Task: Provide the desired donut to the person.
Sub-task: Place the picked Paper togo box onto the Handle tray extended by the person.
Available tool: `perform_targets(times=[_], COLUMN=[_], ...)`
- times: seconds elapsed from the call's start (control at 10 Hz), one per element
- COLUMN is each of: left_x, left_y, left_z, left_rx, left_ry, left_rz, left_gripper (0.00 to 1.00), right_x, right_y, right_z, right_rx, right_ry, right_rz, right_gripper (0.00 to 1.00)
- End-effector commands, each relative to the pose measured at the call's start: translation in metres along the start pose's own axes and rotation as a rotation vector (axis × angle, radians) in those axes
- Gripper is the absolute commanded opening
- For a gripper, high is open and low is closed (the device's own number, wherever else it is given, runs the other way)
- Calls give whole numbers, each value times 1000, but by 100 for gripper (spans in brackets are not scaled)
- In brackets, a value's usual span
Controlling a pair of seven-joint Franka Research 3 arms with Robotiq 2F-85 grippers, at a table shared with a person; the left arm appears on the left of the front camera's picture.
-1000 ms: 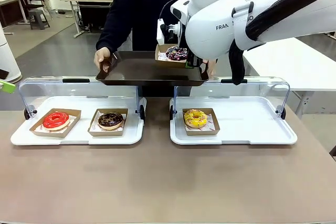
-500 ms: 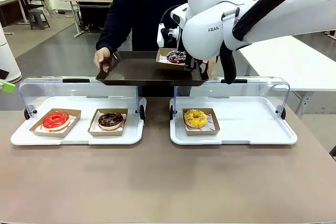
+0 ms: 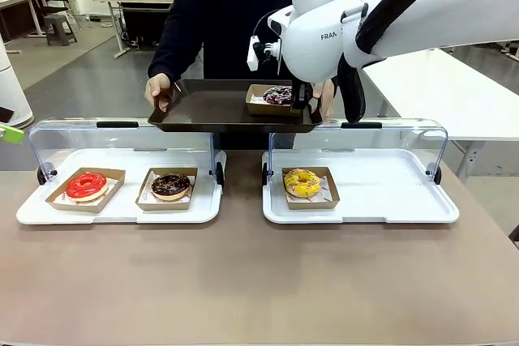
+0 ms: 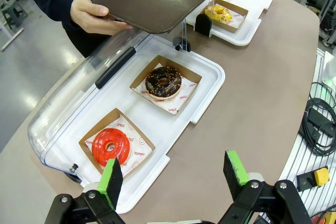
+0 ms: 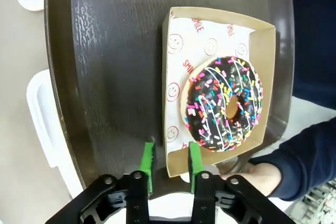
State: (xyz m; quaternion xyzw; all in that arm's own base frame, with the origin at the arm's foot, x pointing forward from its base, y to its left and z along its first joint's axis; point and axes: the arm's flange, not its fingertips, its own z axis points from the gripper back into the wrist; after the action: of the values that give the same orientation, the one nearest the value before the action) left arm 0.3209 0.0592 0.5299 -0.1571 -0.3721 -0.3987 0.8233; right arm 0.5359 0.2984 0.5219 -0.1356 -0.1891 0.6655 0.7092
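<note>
Brown cardboard box (image 5: pixel 220 17) with chocolate rainbow-sprinkled donut (image 5: pixel 223 103) lowered onto dark brown tray (image 5: pixel 105 51) that person (image 3: pixel 227 22) holds. Donut light, soft, smeary: grip box wall. Now right fingers (image 5: pixel 148 166) slightly parted astride wall, gripping nothing; left fingers (image 4: pixel 111 179) wide, empty.

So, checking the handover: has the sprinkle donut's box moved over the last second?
Yes. The sprinkle donut's box has come down, from tilted above the brown tray to lying flat on it, near the tray's right end.

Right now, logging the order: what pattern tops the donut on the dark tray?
Donut: chocolate icing, white stripes, rainbow sprinkles; see right wrist view.
</note>
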Motion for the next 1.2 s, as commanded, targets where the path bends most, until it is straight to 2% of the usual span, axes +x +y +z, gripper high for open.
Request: perform_targets(times=[0.0, 0.2, 0.3, 0.7, 0.9, 1.1], left_x=[-1, -1, -1, -1, -1, -1], left_y=[1, 1, 1, 1, 1, 1], left_z=[0, 0, 0, 0, 0, 0], left_rx=[-7, -7, -7, -7, -7, -7], left_ry=[-9, -9, -9, -9, -9, -9], left_rz=[1, 1, 1, 1, 1, 1], left_gripper=[100, 100, 100, 100, 100, 100], right_x=[0, -3, -3, -2, 0, 1], right_y=[-7, -9, -9, -6, -6, -4], right_z=[8, 11, 10, 14, 13, 9], right_rx=[22, 34, 40, 56, 69, 31], right_ry=[-22, -26, -27, -21, 9, -4], right_rz=[5, 4, 2, 21, -13, 5], right_gripper=[100, 97, 100, 100, 100, 100])
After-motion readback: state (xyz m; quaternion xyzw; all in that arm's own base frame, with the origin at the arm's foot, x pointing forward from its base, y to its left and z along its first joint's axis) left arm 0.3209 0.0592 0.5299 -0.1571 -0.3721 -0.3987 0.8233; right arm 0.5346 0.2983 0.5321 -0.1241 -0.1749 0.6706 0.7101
